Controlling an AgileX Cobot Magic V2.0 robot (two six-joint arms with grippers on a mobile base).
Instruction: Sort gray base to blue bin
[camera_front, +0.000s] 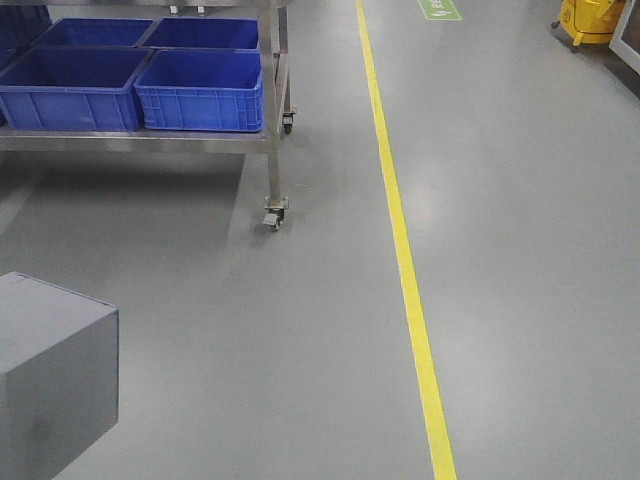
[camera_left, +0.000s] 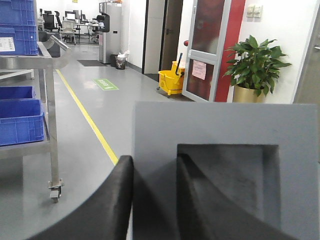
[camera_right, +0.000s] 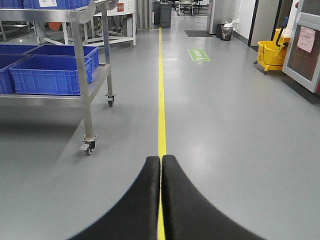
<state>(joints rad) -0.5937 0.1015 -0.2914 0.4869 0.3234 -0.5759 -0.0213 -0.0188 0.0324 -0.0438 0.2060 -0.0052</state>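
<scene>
The gray base (camera_left: 225, 125) fills the lower right of the left wrist view, its square recess facing the camera. My left gripper (camera_left: 155, 165) is shut on its wall: one finger outside, one inside the recess. The base also shows at the lower left of the front view (camera_front: 50, 380), held above the floor. Blue bins (camera_front: 200, 90) sit on the lower shelf of a steel cart at the upper left; they also show in the left wrist view (camera_left: 20, 120) and the right wrist view (camera_right: 50, 75). My right gripper (camera_right: 161, 165) is shut and empty, over the floor.
The steel cart (camera_front: 274, 150) stands on castors (camera_front: 274, 218) at the left. A yellow floor line (camera_front: 405, 260) runs ahead. A yellow mop bucket (camera_front: 590, 22) stands at the far right. A potted plant (camera_left: 255, 65) and doors are on the right.
</scene>
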